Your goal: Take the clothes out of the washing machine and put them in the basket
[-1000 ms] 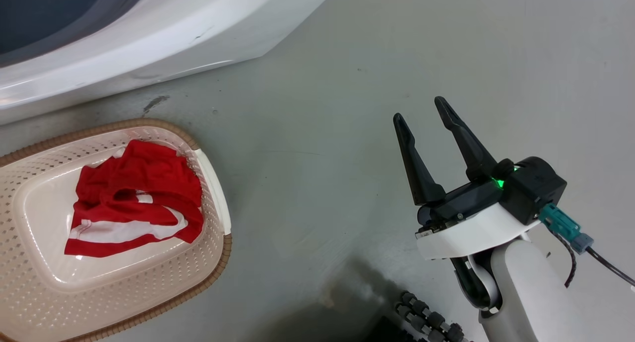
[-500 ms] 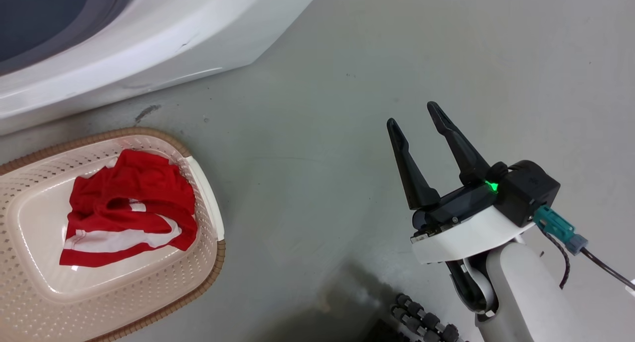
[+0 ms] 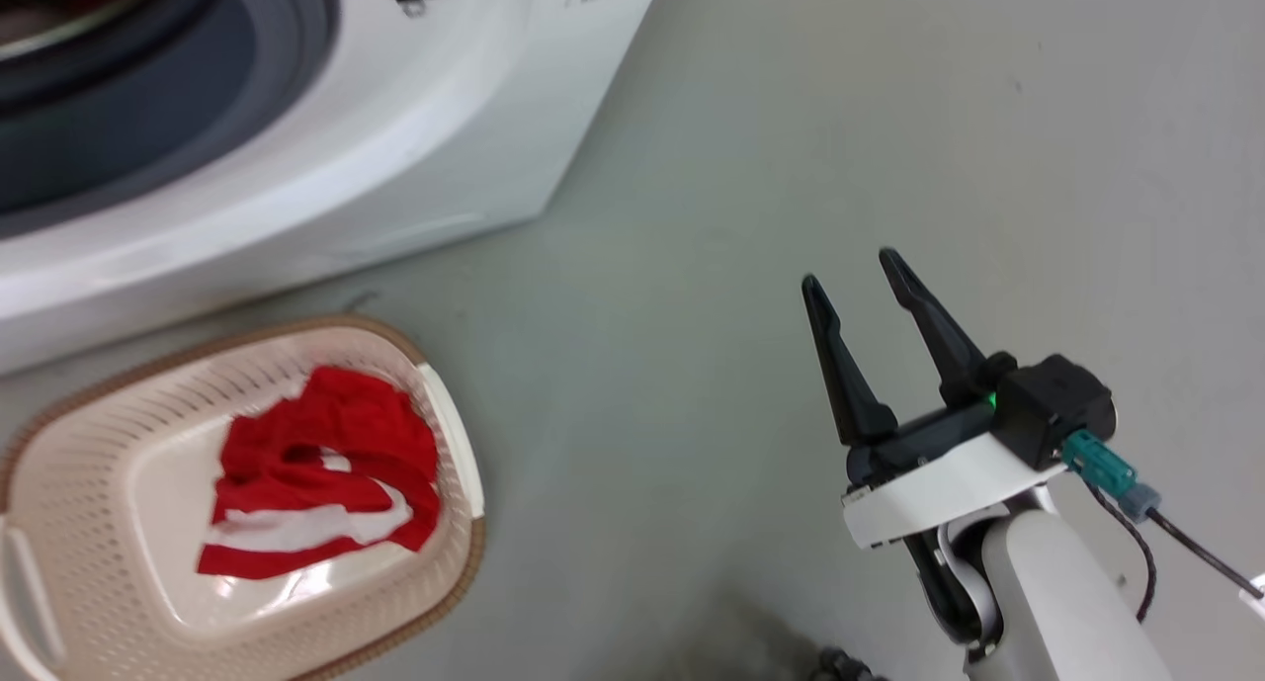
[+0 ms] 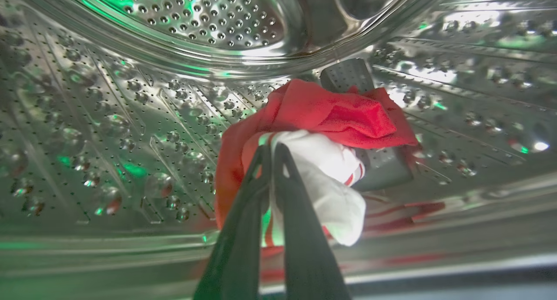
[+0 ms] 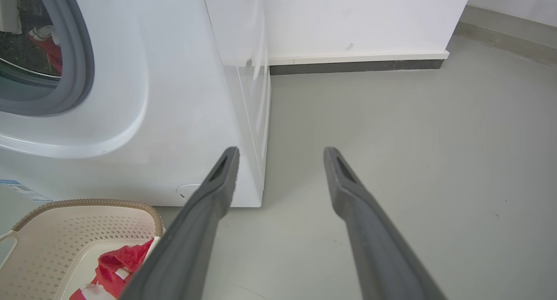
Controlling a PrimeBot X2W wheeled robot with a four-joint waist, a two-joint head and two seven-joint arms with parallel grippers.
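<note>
so that it can be drawn from the drum (image 4: 130, 117), a red-and-white garment (image 4: 339, 117) is pinched by the left gripper (image 4: 272, 146), while the right gripper (image 3: 848, 269) is held spread, empty.

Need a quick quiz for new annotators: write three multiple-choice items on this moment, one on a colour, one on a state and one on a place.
1. The garment in the basket is: A blue and grey; B red and white; C all black.
2. The right gripper is: A open and empty; B shut on fabric; C shut on the basket.
3. The cloth that the left gripper pinches is: A in the basket; B inside the steel drum; C in the right gripper.
Key: 1 B, red folds with a white band; 2 A, its fingers stand apart with nothing between them; 3 B, perforated steel surrounds it.
</note>
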